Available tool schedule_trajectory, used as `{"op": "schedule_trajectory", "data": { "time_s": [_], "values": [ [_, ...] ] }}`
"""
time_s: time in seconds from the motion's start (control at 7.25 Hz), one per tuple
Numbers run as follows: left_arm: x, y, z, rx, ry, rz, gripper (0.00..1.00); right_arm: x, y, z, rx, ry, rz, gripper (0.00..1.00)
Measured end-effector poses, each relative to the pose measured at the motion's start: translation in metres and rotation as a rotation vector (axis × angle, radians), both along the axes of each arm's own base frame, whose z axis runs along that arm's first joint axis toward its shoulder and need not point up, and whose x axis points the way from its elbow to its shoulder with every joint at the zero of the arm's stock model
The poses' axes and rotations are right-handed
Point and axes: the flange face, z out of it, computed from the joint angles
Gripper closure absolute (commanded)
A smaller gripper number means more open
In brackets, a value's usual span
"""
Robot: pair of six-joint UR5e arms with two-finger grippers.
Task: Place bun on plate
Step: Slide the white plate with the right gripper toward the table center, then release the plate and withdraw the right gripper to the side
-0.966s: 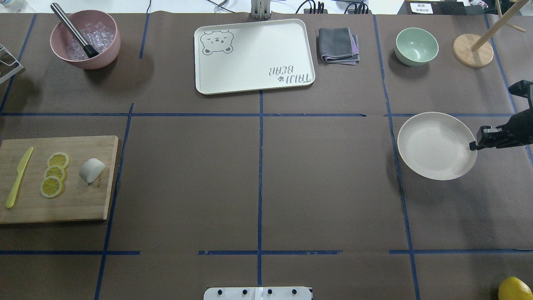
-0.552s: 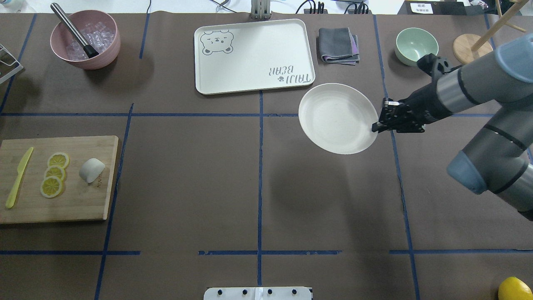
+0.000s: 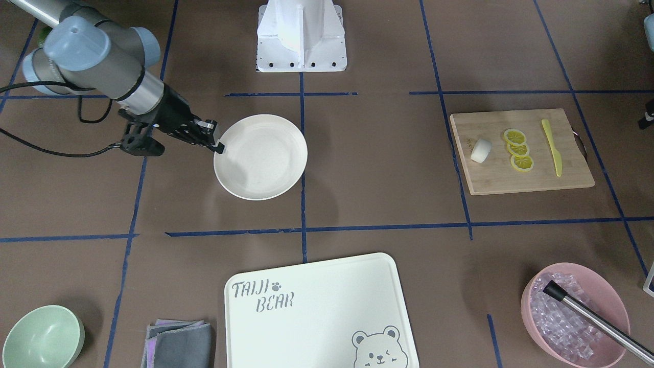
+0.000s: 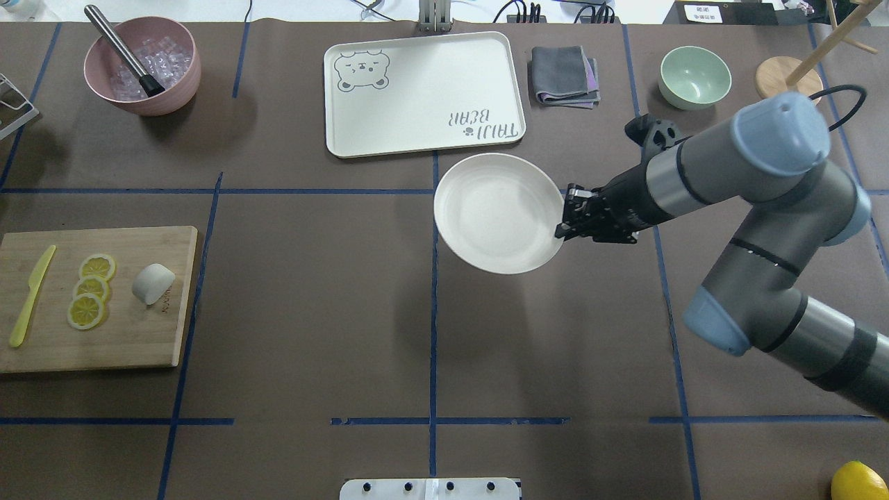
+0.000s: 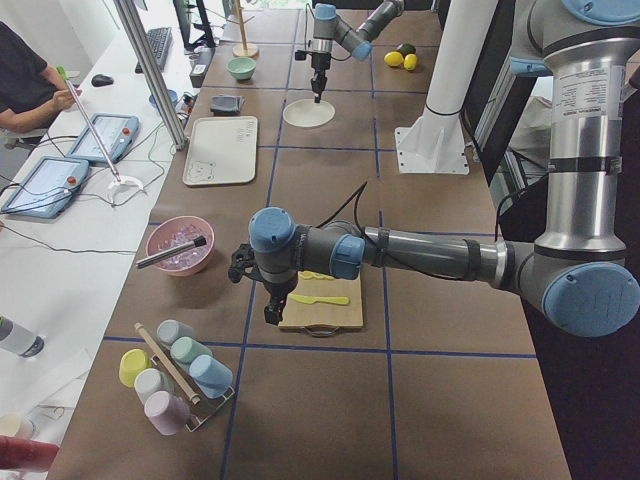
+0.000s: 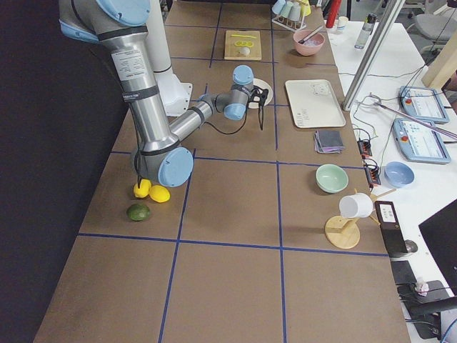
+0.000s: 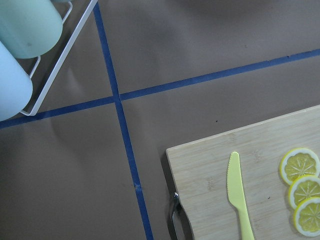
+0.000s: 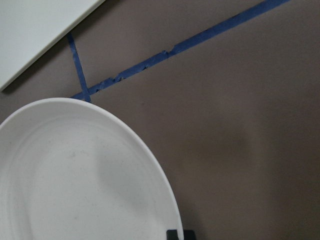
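The bun (image 4: pixel 153 283) lies on its side on the wooden cutting board (image 4: pixel 139 347) at the robot's left end of the table (image 4: pixel 312 312). It sits just beside the three lemon slices (image 4: pixel 90 290), with the yellow knife (image 4: pixel 31 295) further out, and nothing touches it. The plate (image 4: pixel 499 212) is well apart from it, near the middle of the table and just in front of the bear tray (image 4: pixel 424 90). It is empty. The right gripper (image 4: pixel 560 229) has its fingers pinched on the plate's rim on the robot's right. The shadow offset on the paper below suggests the plate hangs a little above the surface rather than resting on it.

The left gripper (image 5: pixel 271 314) shows only in the side view, hanging over the outer end of the board. Even from there I cannot tell whether its fingers are spread or pressed together. Its wrist camera looks down on the knife and lemon slices, not on the bun.

By my reading the task is at an early stage. The plate is in hand but not yet set down, and the bun has not been picked up. Grasping the bun, carrying it and releasing it onto the plate are all left to do.
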Motion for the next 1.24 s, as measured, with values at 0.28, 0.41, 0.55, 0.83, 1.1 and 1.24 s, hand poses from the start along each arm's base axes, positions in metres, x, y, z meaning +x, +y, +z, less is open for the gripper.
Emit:
{"op": "schedule_trajectory", "data": {
  "time_s": [0.28, 0.41, 0.55, 0.83, 1.1, 1.24],
  "values": [
    [0.000, 0.001, -0.001, 0.003, 0.001, -0.001, 0.00, -0.046, 0.007, 0.003, 0.003, 0.036, 0.013, 0.99],
    [0.000, 0.000, -0.001, 0.004, 0.001, -0.001, 0.00, -0.060, 0.012, 0.006, 0.005, 0.050, 0.016, 0.93],
    [0.000, 0.000, -0.002, 0.004, 0.001, -0.001, 0.00, -0.069, 0.015, 0.008, 0.008, 0.061, 0.020, 0.44],
    [0.001, 0.000, 0.000, -0.005, 0.001, -0.005, 0.00, -0.074, 0.017, 0.007, 0.012, 0.065, 0.024, 0.00],
    [0.015, -0.002, -0.005, -0.028, 0.004, -0.008, 0.00, -0.064, 0.013, -0.010, 0.012, 0.067, 0.036, 0.00],
    [0.031, -0.003, -0.011, -0.034, 0.010, -0.009, 0.00, -0.038, 0.005, -0.028, 0.004, 0.060, 0.047, 0.00]
  ]
}}
